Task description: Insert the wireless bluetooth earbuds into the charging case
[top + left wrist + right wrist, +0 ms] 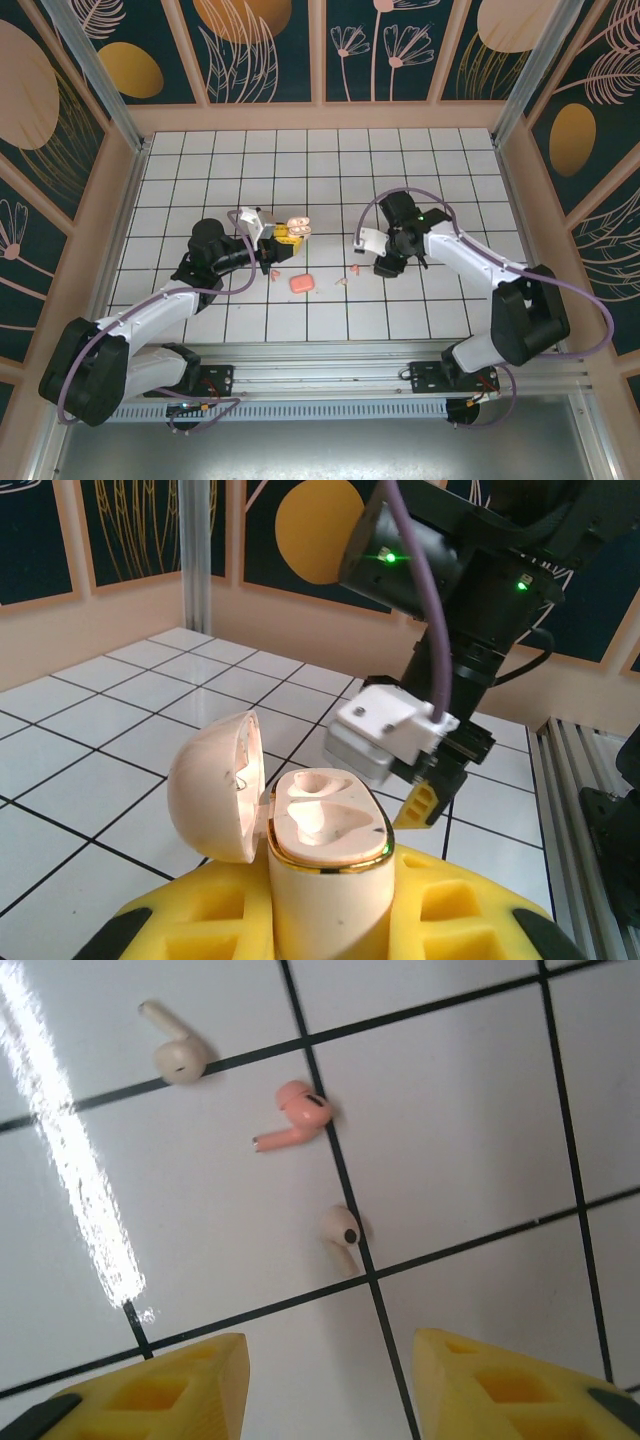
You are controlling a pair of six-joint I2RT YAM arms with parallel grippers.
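The charging case point(325, 880) is pale peach with a gold rim. Its lid point(215, 785) is swung open to the left and both sockets are empty. My left gripper point(325, 920) is shut on its body and holds it upright above the table; from above, the case point(298, 228) and left gripper point(286, 236) are left of centre. In the right wrist view, three earbuds lie on the tiles: a cream one point(175, 1052), a pink one point(298, 1115) and a pale one point(342, 1230). My right gripper point(330, 1365) hangs open just above them, nothing between its fingers point(190, 1385).
A closed coral-pink rounded box point(301, 284) lies on the tiles in front of the held case. A small pink piece point(272, 274) rests to its left. The right arm's white wrist block point(390, 735) hangs well to the right of the open case. Wooden walls point(130, 150) enclose the table.
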